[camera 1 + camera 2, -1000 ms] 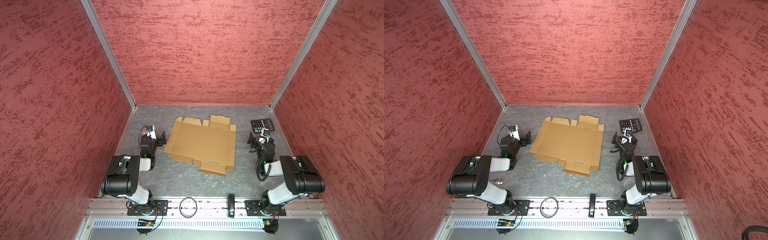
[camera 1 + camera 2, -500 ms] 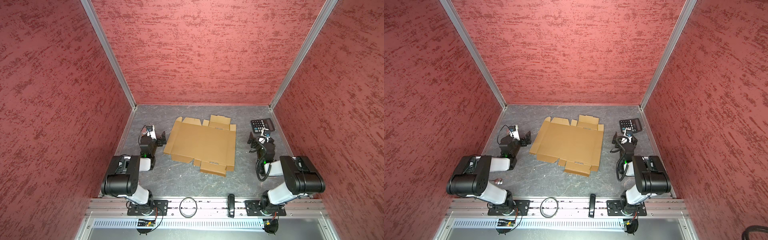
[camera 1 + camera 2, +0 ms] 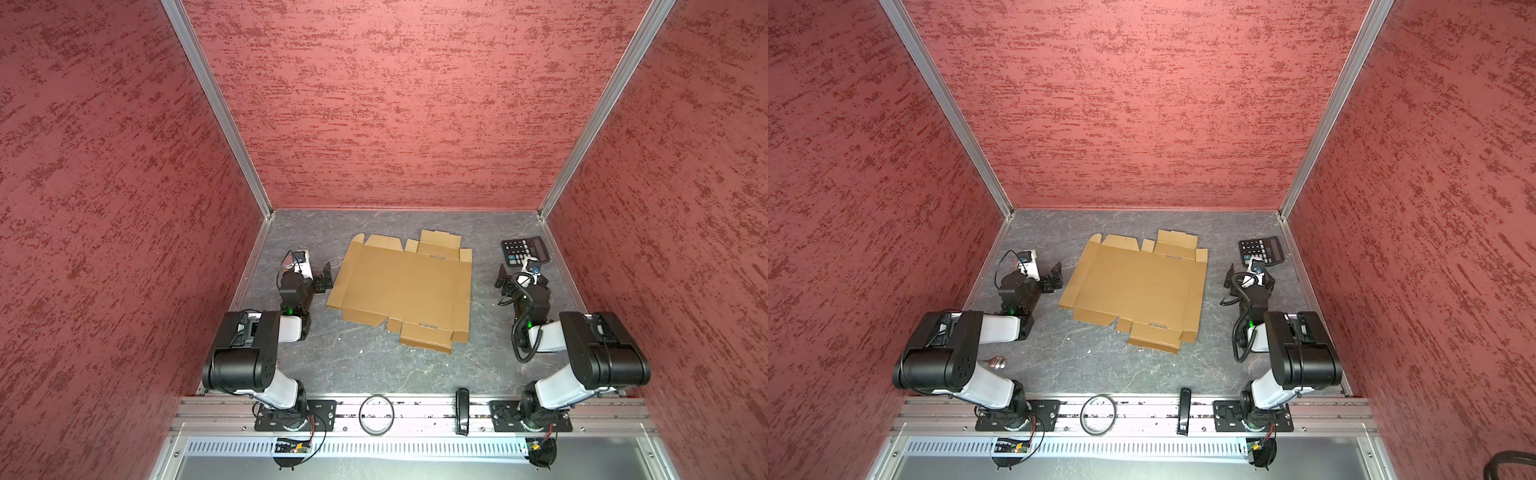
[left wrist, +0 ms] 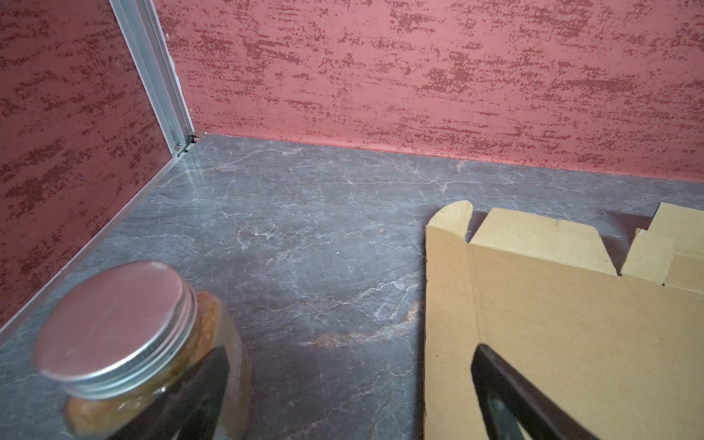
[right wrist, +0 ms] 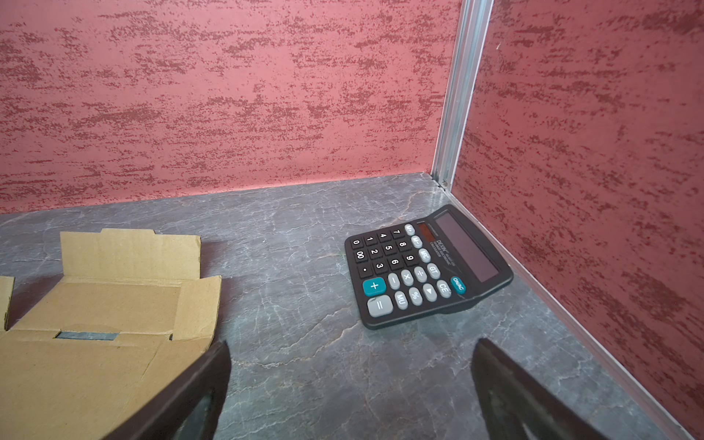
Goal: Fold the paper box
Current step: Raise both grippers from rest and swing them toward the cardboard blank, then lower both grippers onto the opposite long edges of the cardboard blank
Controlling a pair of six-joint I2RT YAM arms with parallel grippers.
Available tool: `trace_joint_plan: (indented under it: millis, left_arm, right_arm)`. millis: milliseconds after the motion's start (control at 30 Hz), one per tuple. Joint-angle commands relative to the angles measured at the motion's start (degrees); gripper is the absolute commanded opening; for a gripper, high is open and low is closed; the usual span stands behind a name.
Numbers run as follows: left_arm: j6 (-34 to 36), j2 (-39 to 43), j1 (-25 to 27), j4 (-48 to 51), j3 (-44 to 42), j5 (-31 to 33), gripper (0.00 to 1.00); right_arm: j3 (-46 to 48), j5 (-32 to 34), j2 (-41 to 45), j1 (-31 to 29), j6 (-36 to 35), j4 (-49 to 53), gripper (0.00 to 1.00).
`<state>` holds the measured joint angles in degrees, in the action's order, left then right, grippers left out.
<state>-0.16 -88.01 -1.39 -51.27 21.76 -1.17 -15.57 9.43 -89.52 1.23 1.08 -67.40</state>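
Brown cardboard sheet: the paper box [image 3: 405, 286] lies flat, unfolded, in the middle of the surface [image 3: 374, 365].
Just beside its edge the left hand [image 3: 327, 278], near the calculator [image 3: 523, 251] the right hand [image 3: 501, 280]; both spread wide, empty.

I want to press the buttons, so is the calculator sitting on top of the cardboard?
No, the calculator lies on the grey table, off to the side of the paper box with bare table between them.

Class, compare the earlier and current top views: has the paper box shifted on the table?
No. The paper box lies just as far from the calculator as before.
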Motion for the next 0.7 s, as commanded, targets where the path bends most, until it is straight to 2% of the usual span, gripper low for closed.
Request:
trace_joint_plan:
  millis: [0, 67, 167, 300, 367, 400, 433, 500, 600, 667]
  left_arm:
    - [0.4, 0.0, -0.4, 0.3, 0.1, -0.2, 1.0]
    - [0.4, 0.1, -0.3, 0.2, 0.0, -0.2, 0.99]
    - [-1.4, 2.7, 0.1, 5.2, 1.3, 6.3, 1.0]
    - [-6.1, 10.7, 0.1, 26.1, 9.1, 16.7, 1.0]
    - [-14.4, 14.0, -1.8, 38.0, 13.7, 18.9, 1.0]
    - [-18.8, 14.9, -4.0, 44.3, 16.0, 14.9, 1.0]
    - [-21.3, 15.2, -7.0, 47.0, 17.3, 7.1, 1.0]
    - [-23.0, 14.7, -10.3, 48.7, 18.8, -3.5, 1.0]
    - [-22.7, 12.9, -10.0, 54.2, 23.0, -9.8, 1.0]
    - [-22.4, 11.1, -9.7, 58.6, 26.1, -14.2, 1.0]
  right_arm:
    - [0.1, -0.3, 0.6, 0.2, 0.6, -0.5, 0.99]
    - [0.3, -1.0, 0.8, 0.2, 0.4, -1.0, 0.99]
    - [1.4, -2.1, 3.9, 0.0, -0.2, -0.4, 0.99]
    - [1.2, 4.8, 16.4, 0.0, 3.1, 11.2, 0.99]
    - [-1.2, 8.6, 23.4, 0.1, 8.9, 22.4, 0.99]
    - [-3.9, 8.3, 26.8, 0.1, 11.6, 30.8, 0.99]
    - [-7.3, 6.4, 29.2, 0.1, 12.7, 38.6, 0.99]
    - [-13.9, 2.6, 30.6, 0.2, 15.5, 52.3, 0.99]
    - [-20.7, -4.4, 29.5, -0.1, 18.6, 63.4, 0.99]
    - [-23.1, -6.4, 28.8, -0.5, 19.7, 68.5, 0.99]
